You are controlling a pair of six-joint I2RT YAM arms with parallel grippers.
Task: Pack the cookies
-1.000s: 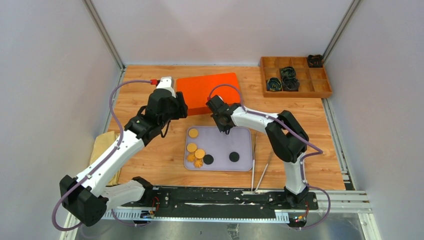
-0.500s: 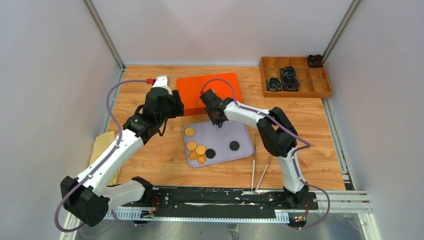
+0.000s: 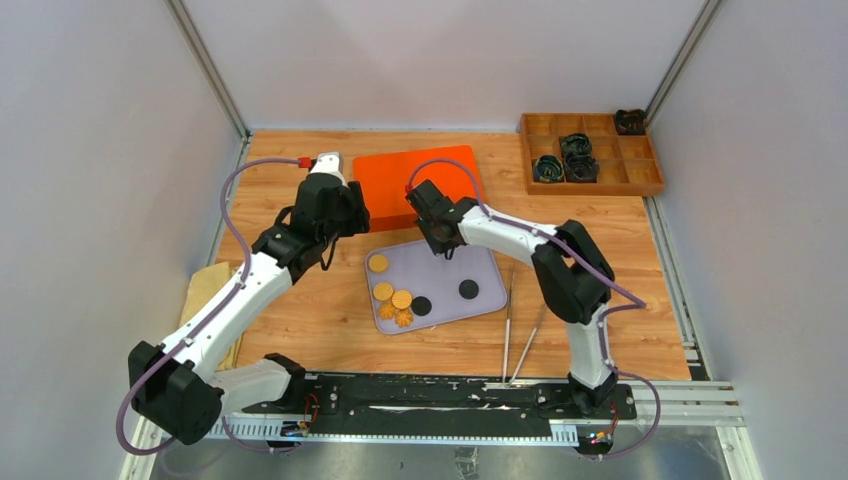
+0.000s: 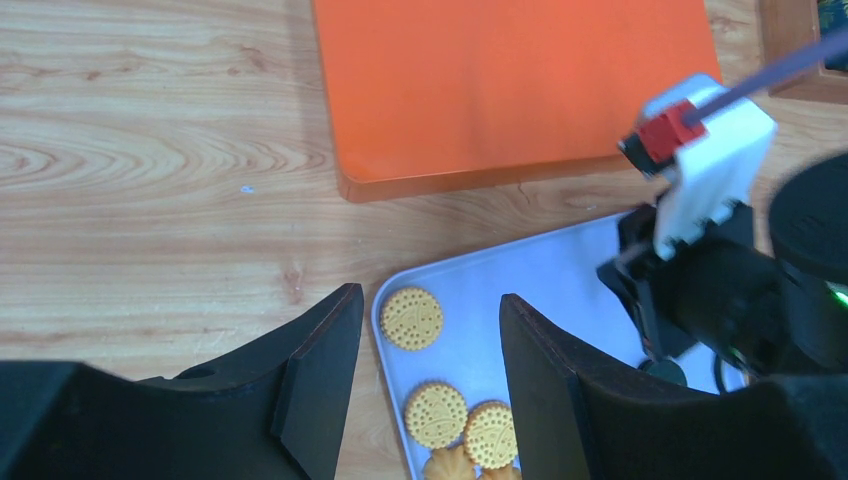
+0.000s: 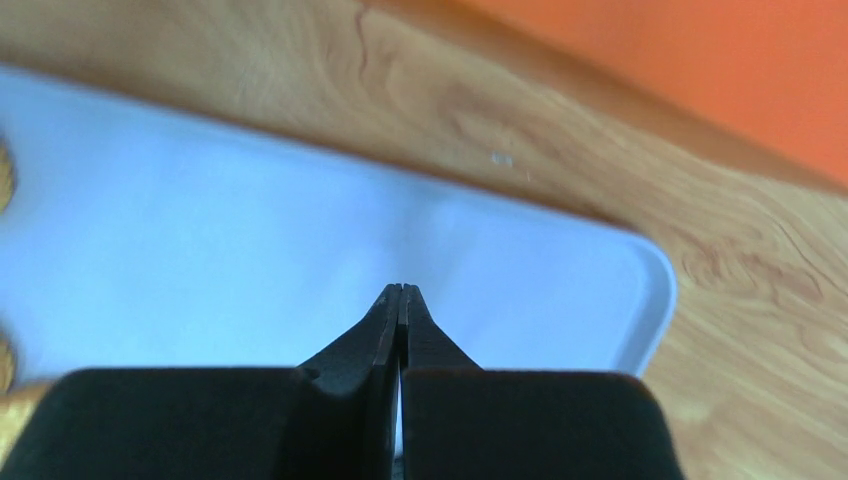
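in my left wrist view the lowest cookies (image 4: 436, 414) are cut off by the bottom edge, and my right arm (image 4: 730, 290) hides the right half of the tray (image 4: 540, 265). in my right wrist view only orange slivers show at the left edge, too little to make out. my left pincer (image 4: 430, 298) is open and holds nothing; the tray's upper-left corner and one golden cookie lie between its tips. my right pincer (image 5: 400, 290) is closed on nothing, over bare tray near its upper edge, just below the orange board (image 3: 420, 178). from above, five golden cookies cluster on the tray's left side, two black ones to their right.
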